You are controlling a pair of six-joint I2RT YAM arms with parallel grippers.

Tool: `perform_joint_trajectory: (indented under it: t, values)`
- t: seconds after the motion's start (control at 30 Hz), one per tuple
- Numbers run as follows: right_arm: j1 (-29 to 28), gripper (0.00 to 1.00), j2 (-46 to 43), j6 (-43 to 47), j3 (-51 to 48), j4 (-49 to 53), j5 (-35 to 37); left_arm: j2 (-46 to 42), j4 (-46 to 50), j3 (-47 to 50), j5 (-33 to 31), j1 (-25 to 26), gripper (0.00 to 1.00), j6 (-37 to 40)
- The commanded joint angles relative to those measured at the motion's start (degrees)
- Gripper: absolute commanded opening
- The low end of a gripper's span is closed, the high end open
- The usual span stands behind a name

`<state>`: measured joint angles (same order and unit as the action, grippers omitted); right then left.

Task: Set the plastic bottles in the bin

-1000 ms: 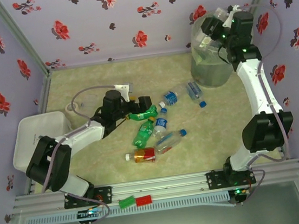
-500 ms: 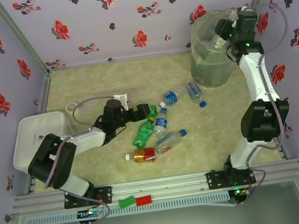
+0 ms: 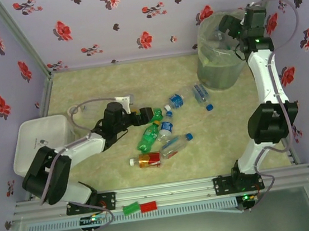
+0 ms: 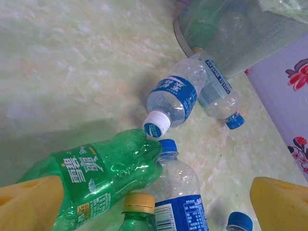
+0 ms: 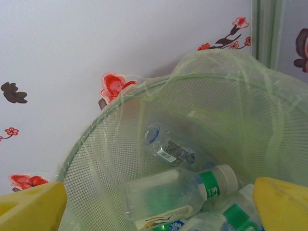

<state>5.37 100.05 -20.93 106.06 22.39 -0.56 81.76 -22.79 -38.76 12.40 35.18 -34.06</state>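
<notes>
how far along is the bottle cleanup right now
Done: several bottles lie in the bin. In hand: nothing is gripped. The right gripper hangs open over the bin, and the left gripper is open at a green bottle on the table. Left: about seven bottles on the table, among them an amber bottle.

Tabletop (image 4: 72,62): pale green, marbled.
Left tool (image 4: 157,195): yellow fingers (image 4: 281,204) set wide apart at the lower corners.
Green soda bottle (image 4: 96,175): laid on its side against the left finger.
White-capped clear bottle (image 4: 173,98), blue-labelled: laid just beyond it.
Blue-capped clear bottle (image 4: 219,94): laid at the foot of the mesh bin (image 4: 226,33).
Yellow-capped green bottle (image 4: 138,211) and blue-labelled bottle (image 4: 178,197): seen between the fingers.
</notes>
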Motion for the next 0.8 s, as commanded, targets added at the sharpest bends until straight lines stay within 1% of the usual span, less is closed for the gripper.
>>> perform_joint_trajectory:
  t: [0.0,0.13,0.27,0.37,0.5,0.57,0.63,0.67,0.77]
  values:
    - [-1.3,1.0,-7.4,2.6,-4.3,-2.5,3.2,-3.7,6.5,-2.9,-2.5,-0.4,1.0,6.1]
    - [-6.0,1.0,-14.5,8.6,-13.5,-5.9,9.9,-7.0,12.9,-5.2,-2.6,-0.2,1.0,7.4]
    - [-10.9,1.0,-21.1,10.0,-22.1,-7.2,11.2,-10.9,17.9,-5.2,-2.9,0.7,1.0,5.7]
    - [-14.3,1.0,-25.3,8.7,-29.1,-8.3,6.2,-13.3,22.7,-4.7,-4.3,2.4,1.0,4.8]
    - [-21.3,1.0,-29.3,8.4,-36.9,-8.2,0.3,-16.1,27.5,-3.0,-12.1,3.0,1.0,-0.2]
    - [-25.5,1.0,-30.8,9.2,-40.4,-9.0,-0.6,-17.7,27.5,-1.7,-15.4,2.7,1.0,-2.1]
    - [-29.5,1.0,-31.7,10.2,-43.3,-9.1,-1.5,-19.6,27.2,-0.7,-17.9,1.8,1.0,-2.8]
    - [-31.2,1.0,-31.5,11.0,-43.9,-8.4,-3.2,-20.4,27.1,-0.5,-18.9,1.1,1.0,-3.1]
    - [-37.9,1.0,-30.5,12.7,-44.0,-4.0,-4.1,-22.2,27.1,-0.3,-19.2,-3.4,1.0,-4.3]
